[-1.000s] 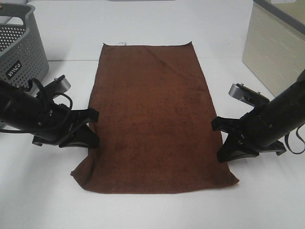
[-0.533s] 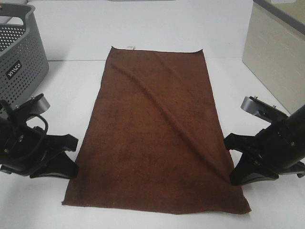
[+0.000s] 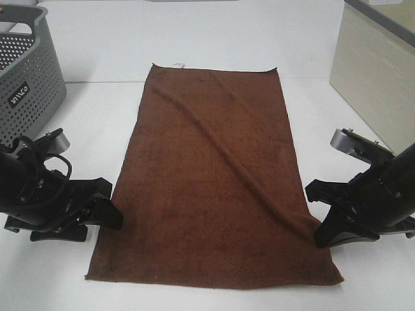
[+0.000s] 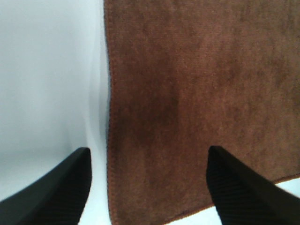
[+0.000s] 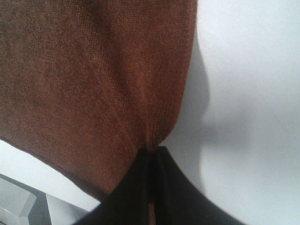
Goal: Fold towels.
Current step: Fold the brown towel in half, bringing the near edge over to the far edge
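Shows dark brown towel [image 3: 217,175] spread lengthwise on white table [image 3: 194,32], filling centre of high view from upper middle down to bottom edge. Lies mostly flat, with one diagonal ridge running from upper left toward lower right corner. Carries small white tag [image 3: 177,63] at far short edge.

Puts left gripper [image 3: 109,202] at lower left of frame, just beside towel's left long edge. Wrist view [image 4: 149,154] shows fingers [image 4: 56,187] spread wide, straddling that edge, with nothing pinched.

Puts right gripper [image 3: 319,227] at lower right, at towel's right long edge where ridge ends. Wrist view [image 5: 151,152] shows jaws pressed together, pinching towel's edge, cloth puckered into the pinch.

Includes grey perforated basket [image 3: 26,71] at upper left and beige box [image 3: 373,71] at upper right, both well apart from towel.
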You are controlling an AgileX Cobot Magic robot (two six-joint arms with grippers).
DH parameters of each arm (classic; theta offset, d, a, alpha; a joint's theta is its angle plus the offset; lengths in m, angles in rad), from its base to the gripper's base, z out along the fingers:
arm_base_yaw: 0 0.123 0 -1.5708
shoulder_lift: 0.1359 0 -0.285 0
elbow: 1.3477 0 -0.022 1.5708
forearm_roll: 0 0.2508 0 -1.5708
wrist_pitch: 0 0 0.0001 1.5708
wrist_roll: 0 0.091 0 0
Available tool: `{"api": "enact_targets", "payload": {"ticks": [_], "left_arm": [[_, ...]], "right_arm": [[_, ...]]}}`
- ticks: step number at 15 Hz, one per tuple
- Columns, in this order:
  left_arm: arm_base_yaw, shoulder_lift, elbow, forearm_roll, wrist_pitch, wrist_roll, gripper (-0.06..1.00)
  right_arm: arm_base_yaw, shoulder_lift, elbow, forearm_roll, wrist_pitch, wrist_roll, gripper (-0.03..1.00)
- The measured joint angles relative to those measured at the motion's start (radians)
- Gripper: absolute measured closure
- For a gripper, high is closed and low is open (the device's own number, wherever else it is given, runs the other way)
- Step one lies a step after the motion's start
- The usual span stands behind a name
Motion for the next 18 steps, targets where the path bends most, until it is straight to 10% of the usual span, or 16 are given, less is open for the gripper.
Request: {"api": "enact_targets", "payload": {"ticks": [5,9,18], "left_arm": [[-0.012,0.16,-0.144,-0.009,0.117,0.0,0.4],[-0.02,0.202,-0.181,0.026,0.129,-0.024,0.9],[-0.02,-0.016,-0.06,0.23,0.163,-0.209,0.94]], "right_arm": [[0.0,0.0,0.0,0.001,-0.005,0.0,0.97],[0.0,0.0,0.0,0.001,-0.006,0.0,0.97],[0.0,0.0,-0.002,0.013,0.047,-0.003,0.97]]}}
